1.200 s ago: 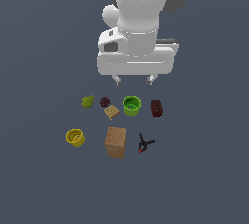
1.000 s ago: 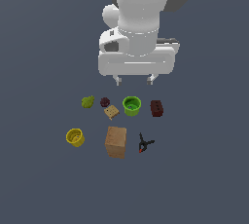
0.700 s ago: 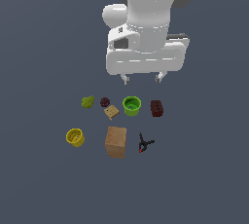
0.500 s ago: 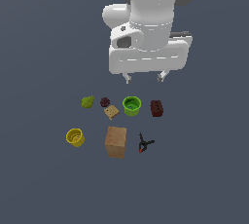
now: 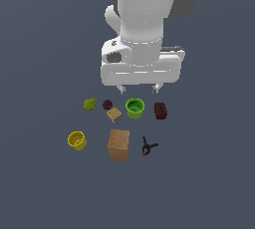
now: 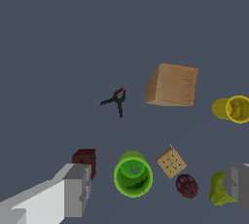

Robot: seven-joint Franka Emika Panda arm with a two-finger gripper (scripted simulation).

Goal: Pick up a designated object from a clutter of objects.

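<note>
Toward the exterior view's left of the clutter, well apart from the released gripper (image 5: 138, 89), stands the small yellow plastic cup (image 5: 76, 140): likely light, rigid, slippery; grip across its rim.

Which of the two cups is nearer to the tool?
The green cup, just below the open tool in the exterior view. The yellow cup stands far off, toward that view's left.

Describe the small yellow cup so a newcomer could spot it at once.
Start at the tan box. The small round yellow cup stands apart on the exterior view's left of it. It is the only yellow item; the similar green cup sits farther back, near the gripper.
</note>
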